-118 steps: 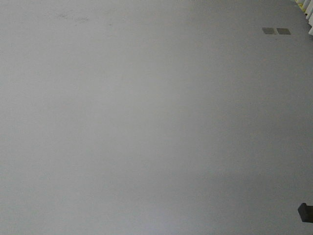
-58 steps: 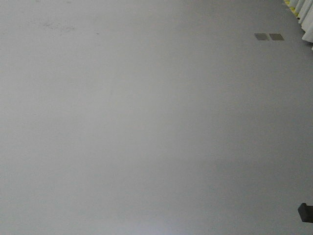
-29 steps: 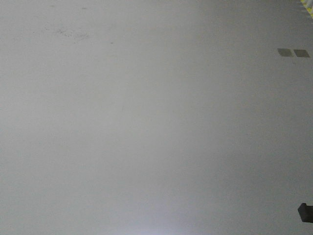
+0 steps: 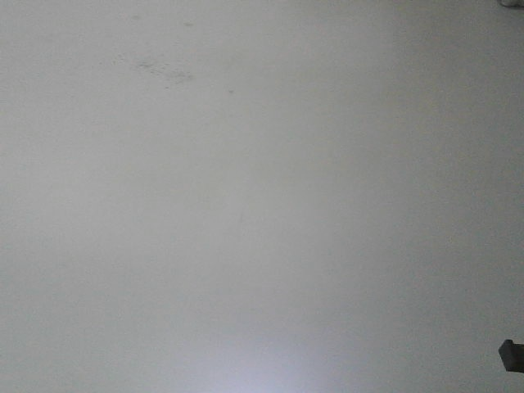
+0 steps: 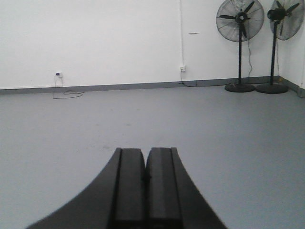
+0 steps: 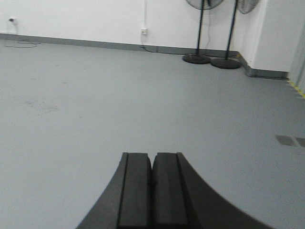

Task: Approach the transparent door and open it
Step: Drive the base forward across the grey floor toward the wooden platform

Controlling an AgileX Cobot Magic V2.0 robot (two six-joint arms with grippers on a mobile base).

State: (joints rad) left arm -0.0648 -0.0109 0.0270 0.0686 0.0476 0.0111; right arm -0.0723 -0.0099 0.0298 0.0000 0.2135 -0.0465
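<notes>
Left tool (image 5: 145,160) fills the bottom centre of the left wrist view, its two black fingers pressed flat together with no gap and nothing between them. The right tool (image 6: 152,162) sits the same way at the bottom centre of the right wrist view, fingers closed against each other on nothing. The transparent door cannot be found in any of the three views, so its place cannot be told. Beyond the left tool a grey floor (image 5: 228,143) runs up to a white wall (image 5: 95,43) with a grey skirting (image 5: 119,87) along its foot. A wall socket (image 5: 58,74) sits low at the left of that wall, with a thin cable (image 5: 66,94) looped on the floor just beneath it. A second socket (image 5: 182,68) is near the centre, under a thin vertical conduit (image 5: 180,33). At the upper right a pedestal fan (image 5: 239,19) and a second fan (image 5: 284,18) stand side by side near the corner of the room. In the right wrist view their round bases (image 6: 196,58) rest on the floor at the top, just beside the wall. Two dark floor plates (image 6: 290,140) lie at the right edge, a yellow-and-black strip (image 6: 298,88) runs above them, and faint scuff marks (image 6: 38,105) show at the left. The front-facing view is almost all pale floor, with faint smudges (image 4: 164,70) at the upper left and a small dark part (image 4: 511,355) in the lower right corner.
</notes>
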